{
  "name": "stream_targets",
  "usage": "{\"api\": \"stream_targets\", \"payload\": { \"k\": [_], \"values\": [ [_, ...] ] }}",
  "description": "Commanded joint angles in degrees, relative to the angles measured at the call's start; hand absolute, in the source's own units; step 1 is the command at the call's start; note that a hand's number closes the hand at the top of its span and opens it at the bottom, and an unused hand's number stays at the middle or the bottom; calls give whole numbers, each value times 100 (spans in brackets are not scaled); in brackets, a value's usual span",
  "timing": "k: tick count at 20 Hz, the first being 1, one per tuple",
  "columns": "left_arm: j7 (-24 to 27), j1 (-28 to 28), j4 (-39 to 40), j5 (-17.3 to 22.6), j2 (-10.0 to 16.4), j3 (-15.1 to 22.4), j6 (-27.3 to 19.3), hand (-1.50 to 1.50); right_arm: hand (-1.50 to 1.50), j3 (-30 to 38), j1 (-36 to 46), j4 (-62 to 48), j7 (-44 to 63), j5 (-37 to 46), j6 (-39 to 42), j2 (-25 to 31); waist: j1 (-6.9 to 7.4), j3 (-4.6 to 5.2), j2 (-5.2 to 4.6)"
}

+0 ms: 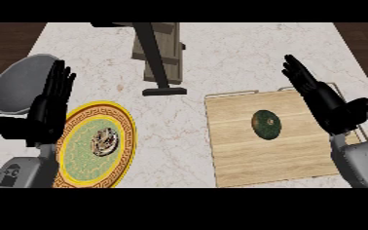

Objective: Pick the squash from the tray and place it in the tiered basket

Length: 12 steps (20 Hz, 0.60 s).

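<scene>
**Both robot hands open, squash lying untouched on the tray**

The right robot hand shows at the view's right with its fingers straight and spread, pointing away from the robot and slightly leftward. It holds nothing. It lies over the right edge of the wooden tray, and its grey forearm comes in from the lower right corner.

Left of this hand and apart from it, the squash rests on the tray's boards, a little left of the tray's middle and toward its far half. It is an oval, dark green body with mottled lighter flecks and a small pale mark on its upper part. Its long axis runs nearly straight away from the robot, the far end leaning slightly left. Nothing touches it but the tray.

The tray lies flat on the pale marbled surface, with a thin rail along its far edge.

The tiered basket stands farther off, near the surface's far edge and left of the tray: a slatted wooden tier with a black post slanting down to a black foot.

The left robot hand rests open at the view's left, fingers up, at the left edge of a yellow-rimmed green patterned plate
</scene>
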<state>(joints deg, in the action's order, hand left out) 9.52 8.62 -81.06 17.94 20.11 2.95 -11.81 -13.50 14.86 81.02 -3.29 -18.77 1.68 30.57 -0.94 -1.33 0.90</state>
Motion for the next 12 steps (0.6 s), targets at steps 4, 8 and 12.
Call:
{"api": "stream_targets", "payload": {
  "k": [4, 8, 12],
  "values": [
    [-782, -103, -96, -113, -67, 628, 277, 0, 150, 589, -463, 577, -2190, -359, 813, -8, -75, 105, -55],
    [-1175, -112, 41, 112, -175, 803, 510, 0, -150, 1800, -906, -202, -2389, -423, -985, -529, -397, 93, -99],
    [-1959, 289, -342, 139, -267, 1019, 464, 0, -150, 1769, -1349, -910, -4584, -273, -23, -967, 52, 109, -101]
  ]
}}
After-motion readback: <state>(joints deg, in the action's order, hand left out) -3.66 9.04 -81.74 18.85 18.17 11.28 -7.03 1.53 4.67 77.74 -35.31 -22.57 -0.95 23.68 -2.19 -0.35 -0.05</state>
